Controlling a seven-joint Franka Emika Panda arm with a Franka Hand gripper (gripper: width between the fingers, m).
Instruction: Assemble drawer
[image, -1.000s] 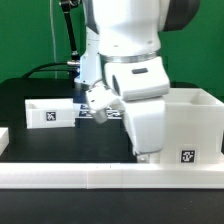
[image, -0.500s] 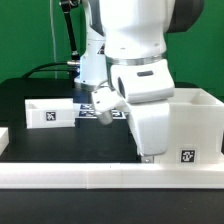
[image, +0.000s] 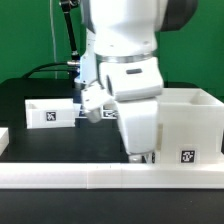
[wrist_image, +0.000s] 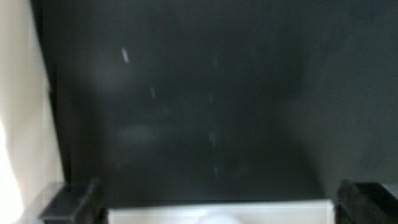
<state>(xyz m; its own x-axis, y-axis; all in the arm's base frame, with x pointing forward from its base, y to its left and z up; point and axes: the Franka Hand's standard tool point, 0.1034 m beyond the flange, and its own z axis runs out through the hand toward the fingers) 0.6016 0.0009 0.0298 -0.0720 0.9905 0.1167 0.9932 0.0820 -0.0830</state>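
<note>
The large white housing (image: 195, 125) stands at the exterior view's right, with a tag on its front. A small white tray (image: 48, 112) with a tag sits at the exterior view's left. My gripper (image: 140, 157) hangs low by the housing's left side, just behind the front border bar, and the hand hides that side. In the wrist view my gripper (wrist_image: 221, 205) has its dark fingertips (wrist_image: 71, 204) spread wide. A white part (wrist_image: 222, 214) lies between them with a thin gap on each side. I cannot tell which part it is. The second tray is hidden.
A long low white border bar (image: 70, 178) runs along the table's front. A white piece (image: 3, 138) shows at the far left edge. Tags of the marker board (image: 92, 114) peek out between the tray and my arm. A white strip (wrist_image: 18, 120) lines one side of the wrist view.
My hand has shifted a little toward the exterior view's left and turned slightly. The tray and the housing have not moved.
</note>
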